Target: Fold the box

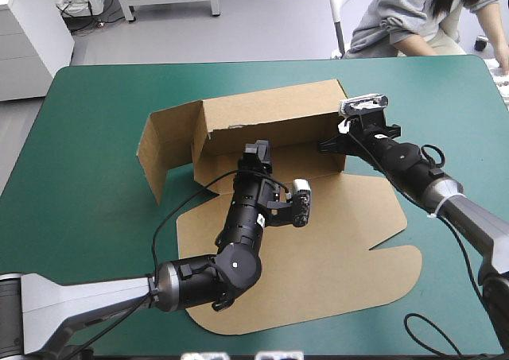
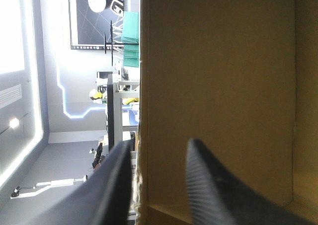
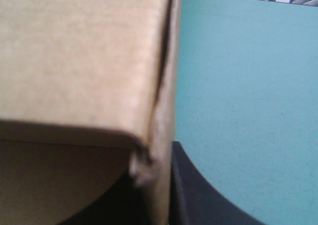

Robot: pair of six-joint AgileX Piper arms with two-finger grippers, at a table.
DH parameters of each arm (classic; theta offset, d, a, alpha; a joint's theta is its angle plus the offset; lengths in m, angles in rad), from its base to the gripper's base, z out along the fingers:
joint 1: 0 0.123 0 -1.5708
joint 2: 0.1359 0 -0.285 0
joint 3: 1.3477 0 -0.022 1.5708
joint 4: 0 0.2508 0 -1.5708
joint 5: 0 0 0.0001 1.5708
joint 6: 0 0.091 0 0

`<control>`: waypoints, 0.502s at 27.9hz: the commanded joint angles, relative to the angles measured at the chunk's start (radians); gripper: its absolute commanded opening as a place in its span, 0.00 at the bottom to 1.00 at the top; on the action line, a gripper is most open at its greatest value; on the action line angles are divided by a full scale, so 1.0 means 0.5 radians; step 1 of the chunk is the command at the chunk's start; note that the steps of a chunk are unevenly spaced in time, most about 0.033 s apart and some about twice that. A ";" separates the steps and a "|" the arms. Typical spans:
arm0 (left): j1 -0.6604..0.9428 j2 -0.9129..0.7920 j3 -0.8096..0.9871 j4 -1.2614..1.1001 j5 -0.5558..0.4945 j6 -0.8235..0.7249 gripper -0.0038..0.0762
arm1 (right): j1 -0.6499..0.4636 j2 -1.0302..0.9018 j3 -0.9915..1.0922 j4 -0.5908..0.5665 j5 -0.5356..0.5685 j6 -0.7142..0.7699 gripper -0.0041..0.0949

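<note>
The brown box (image 1: 318, 241) lies as a cut sheet on the teal-green cover, its back wall (image 1: 270, 118) raised and a side flap (image 1: 163, 141) standing at the left. My left gripper (image 1: 256, 155) is raised in front of the wall, near its middle. In the left wrist view my left gripper (image 2: 161, 143) straddles the board's edge (image 2: 142, 111), one finger on each face, about half open and closing on it. My right gripper (image 1: 330, 144) holds the wall's right end. In the right wrist view my right gripper (image 3: 159, 190) pinches the wall's corner (image 3: 99, 61), with one black finger (image 3: 198, 195) showing beside the board.
The sheet's rounded lid flap (image 1: 382, 272) lies flat toward the table's near right. A person in a grey sleeve (image 1: 398, 18) leans at the far right corner, a hand (image 1: 501, 54) near small items at the right edge. Bare cover (image 1: 87, 137) lies left of the box.
</note>
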 commanded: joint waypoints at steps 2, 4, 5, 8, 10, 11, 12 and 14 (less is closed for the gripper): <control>-0.011 -0.093 -0.064 0.006 0.098 -0.019 0.06 | 0.000 -0.081 -0.076 0.043 0.015 0.081 0.04; -0.003 -0.126 -0.112 -0.219 0.031 -0.013 0.06 | 0.000 -0.081 -0.076 0.043 0.045 0.081 0.04; 0.019 -0.156 -0.148 -0.382 -0.035 0.010 0.06 | 0.000 -0.081 -0.076 0.043 0.053 0.081 0.04; 0.142 -0.279 -0.253 -0.890 -0.290 0.154 0.06 | 0.000 -0.081 -0.076 0.043 0.071 0.081 0.04; 0.253 -0.371 -0.326 -1.239 -0.421 0.378 0.06 | -0.009 -0.081 -0.076 0.035 0.104 0.081 0.04; 0.393 -0.464 -0.429 -1.659 -0.438 0.670 0.06 | -0.030 -0.079 -0.076 0.038 0.156 0.091 0.04; 0.458 -0.504 -0.473 -1.828 -0.401 0.787 0.06 | -0.050 -0.079 -0.076 0.038 0.189 0.106 0.04; 0.661 -0.576 -0.564 -2.248 -0.319 1.060 0.06 | -0.084 -0.079 -0.076 0.035 0.235 0.146 0.04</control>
